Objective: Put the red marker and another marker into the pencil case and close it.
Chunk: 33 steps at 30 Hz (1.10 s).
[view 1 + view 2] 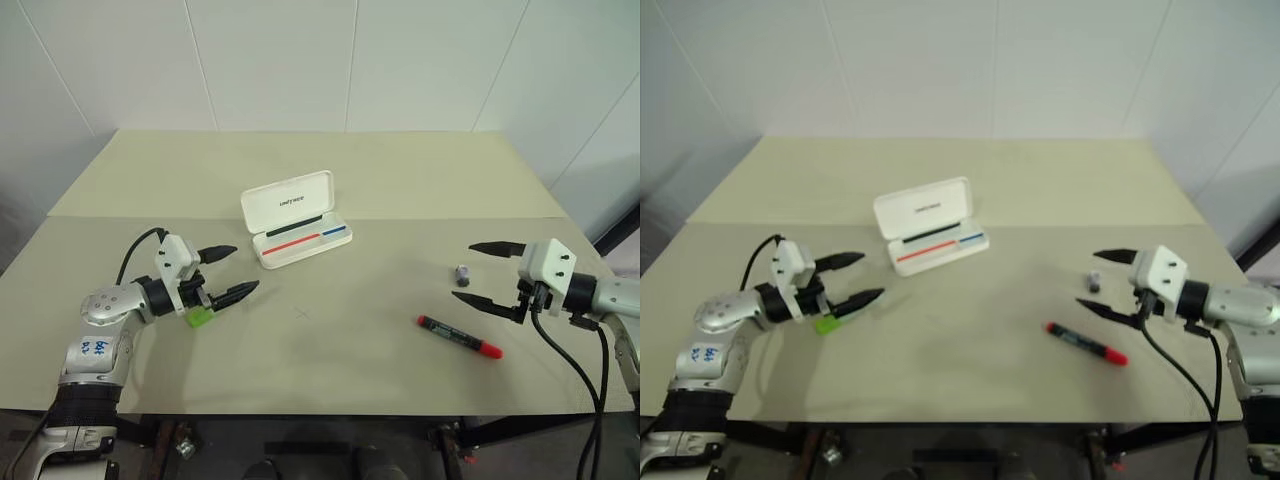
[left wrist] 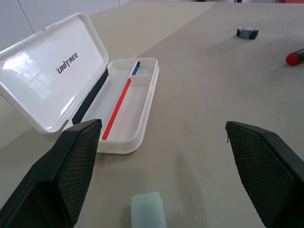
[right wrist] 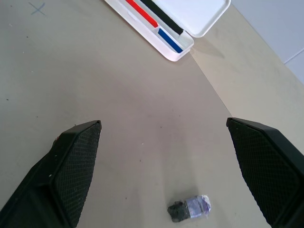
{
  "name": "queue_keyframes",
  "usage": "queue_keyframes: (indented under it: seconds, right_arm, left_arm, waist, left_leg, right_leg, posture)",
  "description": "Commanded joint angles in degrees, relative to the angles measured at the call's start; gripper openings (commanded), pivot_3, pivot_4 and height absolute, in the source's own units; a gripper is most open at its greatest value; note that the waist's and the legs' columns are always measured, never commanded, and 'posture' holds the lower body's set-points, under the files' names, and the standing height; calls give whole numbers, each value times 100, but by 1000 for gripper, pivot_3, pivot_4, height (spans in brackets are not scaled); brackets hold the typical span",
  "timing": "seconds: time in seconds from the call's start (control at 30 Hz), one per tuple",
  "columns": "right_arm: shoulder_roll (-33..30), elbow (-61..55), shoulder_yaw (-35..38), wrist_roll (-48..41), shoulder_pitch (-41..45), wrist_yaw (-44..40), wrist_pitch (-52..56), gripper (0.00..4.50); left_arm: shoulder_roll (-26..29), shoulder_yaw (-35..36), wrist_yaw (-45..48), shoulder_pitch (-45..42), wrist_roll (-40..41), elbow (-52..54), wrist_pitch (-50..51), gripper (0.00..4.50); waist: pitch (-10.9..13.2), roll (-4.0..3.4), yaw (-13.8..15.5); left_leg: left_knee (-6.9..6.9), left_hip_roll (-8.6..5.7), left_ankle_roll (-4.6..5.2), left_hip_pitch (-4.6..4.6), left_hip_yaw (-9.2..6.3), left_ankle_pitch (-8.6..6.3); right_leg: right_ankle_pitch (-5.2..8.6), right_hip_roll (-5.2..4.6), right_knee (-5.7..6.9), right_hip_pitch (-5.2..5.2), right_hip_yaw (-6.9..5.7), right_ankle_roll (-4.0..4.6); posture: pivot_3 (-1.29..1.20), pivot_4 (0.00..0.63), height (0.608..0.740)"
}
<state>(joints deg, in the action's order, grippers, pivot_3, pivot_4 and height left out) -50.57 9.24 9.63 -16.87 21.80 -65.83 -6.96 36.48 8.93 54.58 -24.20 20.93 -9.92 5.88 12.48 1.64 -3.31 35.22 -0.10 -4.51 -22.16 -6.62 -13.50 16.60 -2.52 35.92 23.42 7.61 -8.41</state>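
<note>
The left gripper (image 1: 229, 272) has its fingers spread wide and holds nothing, hovering over the table (image 1: 330, 180) with the green marker (image 1: 200, 318) just under its lower finger. The right gripper (image 1: 482, 272) is spread just as wide and empty, with a small dark scrap (image 1: 462, 272) lying between its fingertips on the tabletop. The red marker (image 1: 459, 336) lies flat just in front of that gripper, red cap toward the robot's right. The case (image 1: 294, 220) sits open mid-table, lid up, well apart from both markers.
</note>
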Motion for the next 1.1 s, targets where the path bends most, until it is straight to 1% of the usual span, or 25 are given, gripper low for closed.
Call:
queue_keyframes:
  seconds: [0.03,0.17,0.3,0.43,0.6,0.7,0.8,0.87,0.9,0.93,1.1]
  right_arm:
    - [70,-104,-7,-37,112,40,-38,4500]
    - [148,-253,-41,-106,-36,49,70,4500]
    - [267,-336,-138,-126,1,44,149,4500]
    - [403,-636,-261,-177,-114,52,242,4500]
    - [522,-1278,-308,-350,-335,117,540,4500]
    - [593,-1603,-356,-415,-320,228,753,4500]
    - [702,-1744,-402,-359,-329,403,800,4500]
    - [796,-1923,-378,-399,-375,585,907,4500]
    - [841,-2012,-372,-419,-414,659,953,4500]
    - [881,-2101,-392,-402,-468,712,970,4500]
    - [1001,-2427,-478,-357,-645,885,1088,4500]
  left_arm:
    - [184,103,127,9,49,167,-19,4476]
    - [260,59,272,35,123,278,149,4476]
    - [443,-42,511,-102,67,256,339,4476]
    - [680,10,833,-199,37,42,168,4476]
    - [732,-137,901,-692,-61,-161,234,4476]
    - [759,-202,1028,-1060,-246,-595,-73,4476]
    - [745,-355,1070,-1436,-453,-967,-262,3848]
    - [706,-422,1077,-1703,-512,-1062,-288,3271]
    - [690,-471,1066,-1823,-570,-1123,-322,2864]
    - [658,-524,1024,-1955,-651,-1232,-374,2612]
    - [482,-859,1151,-2397,-940,-1754,-631,2612]
  waist:
    - [0,0,7]
    - [0,0,12]
    - [0,0,0]
    - [0,0,-5]
    - [0,0,13]
    - [0,0,17]
    - [0,0,19]
    - [0,0,10]
    - [0,0,8]
    - [0,0,14]
    - [0,0,22]
  left_leg:
    - [0,0,0,0,0,0]
    - [0,-1,0,-2,0,0]
    - [0,0,0,-1,0,0]
    - [0,0,0,-1,-1,0]
    - [0,0,0,-3,-1,0]
    - [0,0,0,-4,-2,0]
    - [0,-1,0,-3,-2,0]
    - [0,-1,0,-4,-1,0]
    - [0,0,0,-6,-2,0]
    - [-1,0,0,-7,-2,0]
    - [-2,-2,-1,-9,-5,-1]
  right_leg:
    - [0,0,0,0,0,0]
    - [0,-2,-2,-1,0,0]
    - [0,0,0,2,0,0]
    - [0,1,3,2,0,1]
    - [0,0,0,2,-1,1]
    - [0,0,0,2,-1,1]
    - [0,1,0,2,-2,1]
    - [0,1,0,4,-2,0]
    - [0,1,0,6,-2,1]
    - [0,1,0,7,-2,0]
    - [-1,-1,1,6,-5,-1]
  posture:
    - [0,150,740]
    - [0,150,740]
    - [0,150,740]
    - [0,150,740]
    - [0,150,740]
    - [0,150,740]
    - [0,150,740]
    - [0,150,740]
    - [0,150,740]
    - [0,150,740]
    - [0,150,740]
